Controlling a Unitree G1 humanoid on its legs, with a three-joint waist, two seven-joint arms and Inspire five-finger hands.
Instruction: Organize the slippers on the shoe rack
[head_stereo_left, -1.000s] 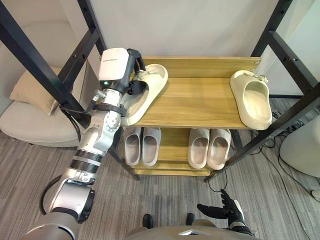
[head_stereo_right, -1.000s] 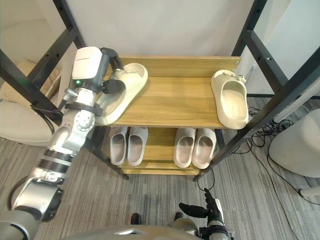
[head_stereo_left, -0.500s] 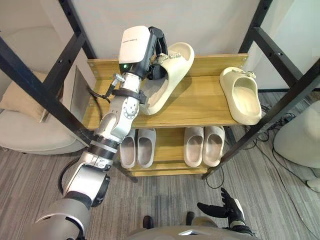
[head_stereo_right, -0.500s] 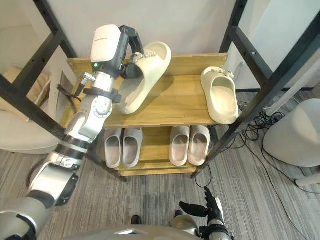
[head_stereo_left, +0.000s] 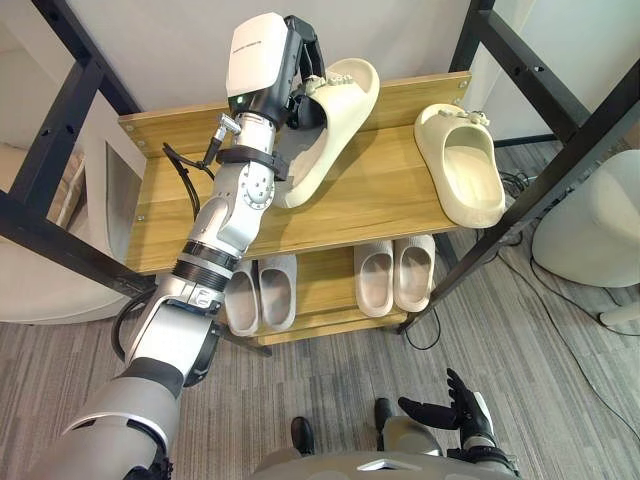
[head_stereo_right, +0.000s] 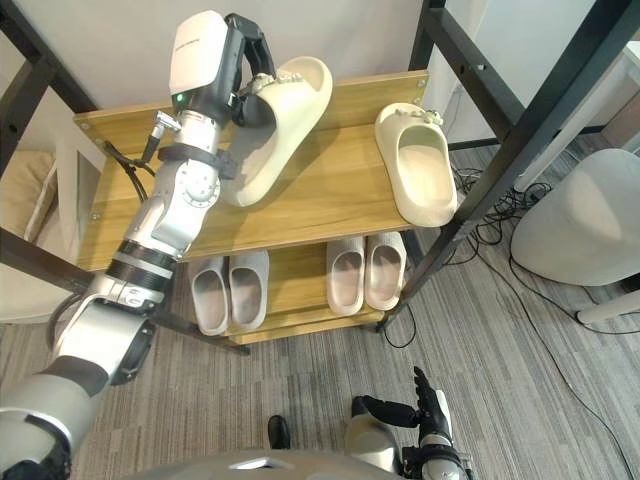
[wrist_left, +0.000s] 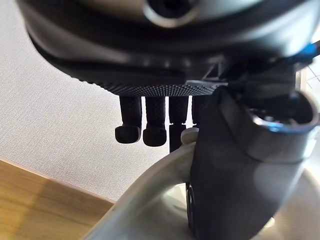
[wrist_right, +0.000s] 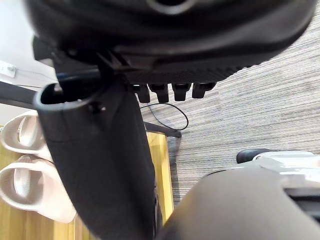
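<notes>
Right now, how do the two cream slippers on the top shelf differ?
The left slipper is tilted, far end raised; the right slipper lies flat on the top shelf. The left hand grips the left slipper; nothing touches the right slipper. Both are cream.

- Your left arm (head_stereo_left: 215, 240): stretched up and forward, wrist high.
- Your left hand (head_stereo_left: 300, 55): fingers curled round a slipper (head_stereo_left: 335, 115).
- Your right hand (head_stereo_left: 447, 410): low at your side, fingers straight and spread.
</notes>
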